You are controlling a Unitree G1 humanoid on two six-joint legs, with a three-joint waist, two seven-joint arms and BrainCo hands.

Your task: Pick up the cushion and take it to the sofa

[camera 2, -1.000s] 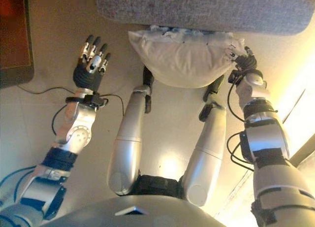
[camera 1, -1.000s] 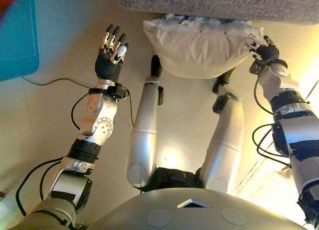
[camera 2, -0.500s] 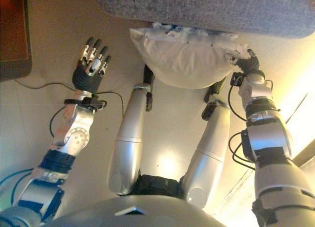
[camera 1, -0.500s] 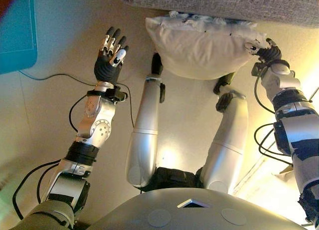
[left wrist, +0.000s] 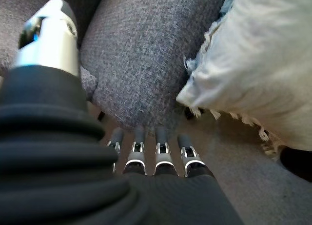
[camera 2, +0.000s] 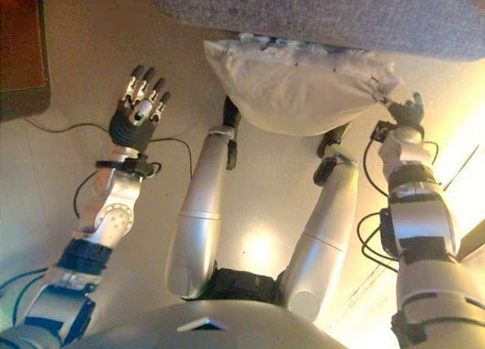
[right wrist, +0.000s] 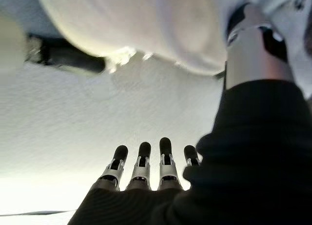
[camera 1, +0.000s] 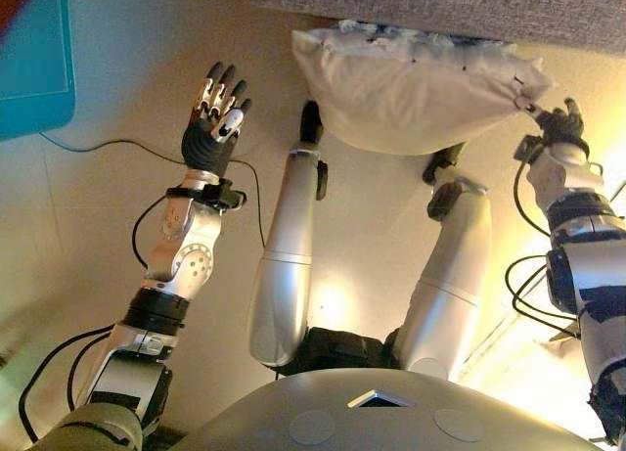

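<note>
The white fringed cushion [camera 1: 411,94] lies against the front edge of the grey sofa [camera 1: 440,6], which runs across the top of the eye views. My right hand [camera 1: 559,128] is just off the cushion's right corner. Its fingers [right wrist: 145,161] are straight and hold nothing, and its thumb stands close beside the cushion [right wrist: 146,25]. My left hand [camera 1: 210,133] is raised well to the left of the cushion, open and empty. Past its straight fingers [left wrist: 161,161], the left wrist view shows the sofa [left wrist: 146,49] and the cushion's fringed corner [left wrist: 263,64].
A teal block [camera 1: 34,69] sits at the far left of the pale floor. A bright strip of light [camera 1: 528,343] runs along the floor's right side.
My right hand has let go of the cushion's right corner and moved right and slightly down. The cushion has shifted a little to the right. The left hand has barely moved.
</note>
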